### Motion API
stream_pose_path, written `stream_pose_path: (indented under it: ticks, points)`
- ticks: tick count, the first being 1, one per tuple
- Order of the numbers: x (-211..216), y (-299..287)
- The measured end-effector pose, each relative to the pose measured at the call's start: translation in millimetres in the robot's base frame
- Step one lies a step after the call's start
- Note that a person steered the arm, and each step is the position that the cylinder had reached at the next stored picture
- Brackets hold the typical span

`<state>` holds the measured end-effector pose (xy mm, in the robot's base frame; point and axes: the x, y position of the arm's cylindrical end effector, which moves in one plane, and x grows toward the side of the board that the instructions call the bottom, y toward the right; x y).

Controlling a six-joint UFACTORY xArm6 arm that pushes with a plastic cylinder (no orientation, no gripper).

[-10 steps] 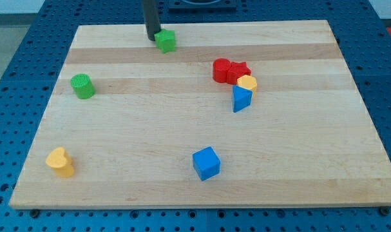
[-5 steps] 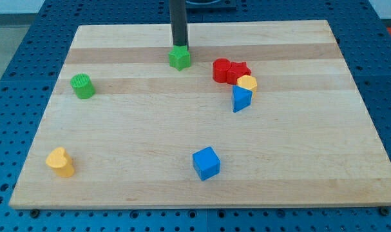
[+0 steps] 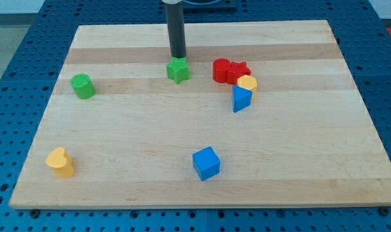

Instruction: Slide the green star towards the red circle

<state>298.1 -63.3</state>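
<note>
Green star (image 3: 178, 69) sits near red circle (image 3: 221, 69), on its left, a gap between. My tip (image 3: 178, 56) against star's far side; no hand to judge. Risk: pushing from far side drives star toward the camera, not toward circle.

8 blocks on the surface (image 3: 311, 161): 2 green (image 3: 178, 69) (image 3: 83, 86), 2 red (image 3: 221, 69) (image 3: 239, 70), 2 yellow (image 3: 247, 83) (image 3: 60, 162), 2 blue (image 3: 241, 98) (image 3: 206, 163).

green cylinder (image 3: 83, 86) | blue cube (image 3: 206, 163) | yellow block (image 3: 60, 162)
</note>
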Motion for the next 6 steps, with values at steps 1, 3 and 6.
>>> stream_pose_path:
  ticks: [1,3,6]
  points:
    - [2,-19]
    - [38,-36]
    - [50,-2]
